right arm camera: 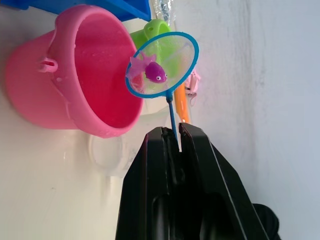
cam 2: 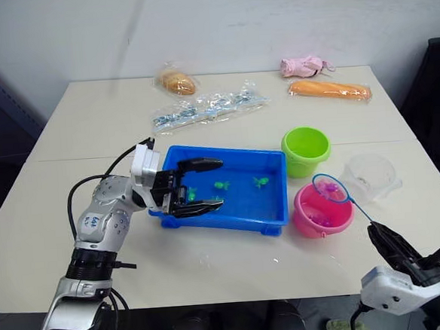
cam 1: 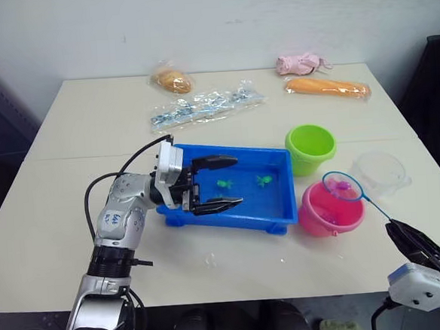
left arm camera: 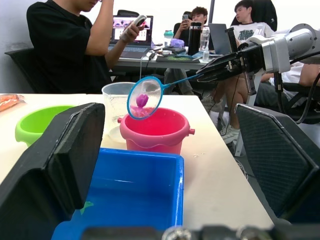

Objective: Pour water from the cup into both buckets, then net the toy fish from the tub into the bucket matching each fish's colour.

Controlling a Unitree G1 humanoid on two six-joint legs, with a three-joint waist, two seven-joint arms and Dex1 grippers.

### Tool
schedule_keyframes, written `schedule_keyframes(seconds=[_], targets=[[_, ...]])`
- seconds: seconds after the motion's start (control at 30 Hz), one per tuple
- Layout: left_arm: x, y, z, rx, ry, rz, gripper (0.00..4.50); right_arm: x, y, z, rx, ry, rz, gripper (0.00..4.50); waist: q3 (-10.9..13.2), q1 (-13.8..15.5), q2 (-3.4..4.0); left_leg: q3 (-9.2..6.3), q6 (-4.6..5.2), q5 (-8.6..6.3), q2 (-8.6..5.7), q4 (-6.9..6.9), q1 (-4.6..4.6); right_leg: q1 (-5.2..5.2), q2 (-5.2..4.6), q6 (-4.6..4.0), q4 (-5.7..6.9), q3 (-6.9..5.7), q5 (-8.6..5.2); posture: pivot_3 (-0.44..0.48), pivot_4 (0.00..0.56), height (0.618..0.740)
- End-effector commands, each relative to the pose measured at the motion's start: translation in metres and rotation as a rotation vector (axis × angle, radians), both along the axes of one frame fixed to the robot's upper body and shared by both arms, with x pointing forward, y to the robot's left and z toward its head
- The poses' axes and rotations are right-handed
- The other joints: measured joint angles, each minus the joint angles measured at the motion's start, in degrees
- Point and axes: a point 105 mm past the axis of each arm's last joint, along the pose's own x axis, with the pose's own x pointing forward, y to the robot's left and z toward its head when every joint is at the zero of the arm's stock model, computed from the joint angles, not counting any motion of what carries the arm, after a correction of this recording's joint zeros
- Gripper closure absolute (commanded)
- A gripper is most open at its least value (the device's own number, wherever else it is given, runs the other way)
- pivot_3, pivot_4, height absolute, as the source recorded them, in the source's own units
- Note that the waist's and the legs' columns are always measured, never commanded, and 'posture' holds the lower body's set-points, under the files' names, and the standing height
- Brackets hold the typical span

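A pink fish [right arm camera: 152, 71] is carried in the net [right arm camera: 161, 64], hoop held just above the pink bucket [cam 1: 330, 209], out ahead of the right gripper [right arm camera: 173, 136], whose two fingers are clamped on the thin handle near its end. The load is judged near weightless; the long thin stick is likely to flex and swing, and the shallow mesh gives little retention, so the fish is expected to slip out with a small tilt. The grip point far from the hoop magnifies any wrist wobble. The bucket looks light and wet, so it could be nudged or tipped if its rim is caught by the hoop. The cup [cam 1: 379, 173] stands just beside the pink bucket, and the green bucket [cam 1: 310, 148] sits further out toward the tub [cam 1: 282, 206], so little side room is left around the hoop; open table is available on the gripper's own side. Green fish [cam 1: 224, 184] are lying in the tub. The left gripper [cam 1: 217, 184] is held with fingers spread wide over the tub's near end, gripping nothing, well apart from the net. Bagged items at the table's far edge are out of the way.
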Motion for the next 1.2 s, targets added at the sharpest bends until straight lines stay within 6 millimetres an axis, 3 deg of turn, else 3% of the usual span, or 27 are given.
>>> schedule_keyframes(seconds=[0.03, 0.3, 0.5, 0.63, 0.73, 0.9, 1.1, 1.2], targets=[[-0.005, 0.001, 0.003, -0.001, -0.039, -0.008, 0.03, -0.005, 0.006, 0.009, -0.072, -0.066, 0.011, 4.5, 0.0, -0.03, 0.0, 0.0, 0.0, 0.0, 0.0, 0.0, 0.0, 0.0, 0.0, -0.01, 0.0, 0.0, 0.0, 0.0, 0.15, 0.74], [-0.004, 0.003, -0.001, -0.004, -0.03, -0.011, 0.03, -0.011, -0.002, 0.0, -0.106, -0.111, -0.048, 4.5, 0.0, -0.08, 0.0, 0.01, 0.01, 0.0, 0.05, 0.0, 0.02, 0.0, -0.02, -0.04, 0.02, 0.03, -0.02, 0.0, 0.15, 0.74], [-0.004, 0.004, -0.003, -0.005, -0.027, -0.01, 0.03, -0.02, 0.001, -0.023, -0.069, -0.036, -0.012, 4.5, 0.0, -0.09, 0.0, 0.0, 0.0, 0.0, 0.08, -0.02, 0.03, -0.01, -0.02, -0.09, 0.03, 0.04, -0.05, 0.0, 0.15, 0.74], [-0.006, 0.002, -0.003, -0.005, -0.025, -0.019, 0.03, -0.025, -0.011, -0.018, -0.089, -0.094, -0.076, 4.5, 0.0, -0.28, 0.0, 0.01, 0.01, -0.01, 0.09, -0.03, 0.04, -0.02, -0.03, -0.11, 0.05, 0.06, -0.06, 0.0, 0.15, 0.74], [-0.006, 0.001, -0.004, -0.001, -0.027, -0.019, 0.03, -0.024, -0.004, -0.018, -0.111, -0.097, -0.019, 4.5, 0.0, -0.45, 0.0, 0.01, 0.0, -0.01, 0.11, -0.03, 0.05, -0.02, -0.03, -0.12, 0.05, 0.06, -0.07, 0.0, 0.15, 0.74], [-0.005, 0.002, -0.003, 0.0, -0.032, -0.003, 0.03, -0.023, -0.012, -0.02, -0.144, -0.12, -0.047, 4.5, 0.0, -0.55, 0.0, 0.0, 0.0, -0.01, 0.12, -0.04, 0.05, -0.02, -0.03, -0.15, 0.07, 0.06, -0.08, 0.0, 0.15, 0.74], [-0.004, 0.001, -0.001, -0.004, -0.032, 0.007, 0.03, -0.022, -0.006, -0.033, -0.148, -0.079, -0.01, 4.5, 0.0, -0.62, 0.0, 0.0, 0.0, -0.01, 0.11, -0.04, 0.05, -0.02, -0.04, -0.15, 0.08, 0.06, -0.09, 0.0, 0.15, 0.74], [-0.004, -0.001, -0.001, -0.005, -0.032, 0.006, 0.03, -0.021, -0.017, -0.025, -0.175, -0.121, -0.047, 4.5, 0.0, -0.64, 0.0, 0.0, 0.0, -0.01, 0.11, -0.04, 0.05, -0.02, -0.06, -0.15, 0.09, 0.07, -0.09, 0.0, 0.15, 0.74]])
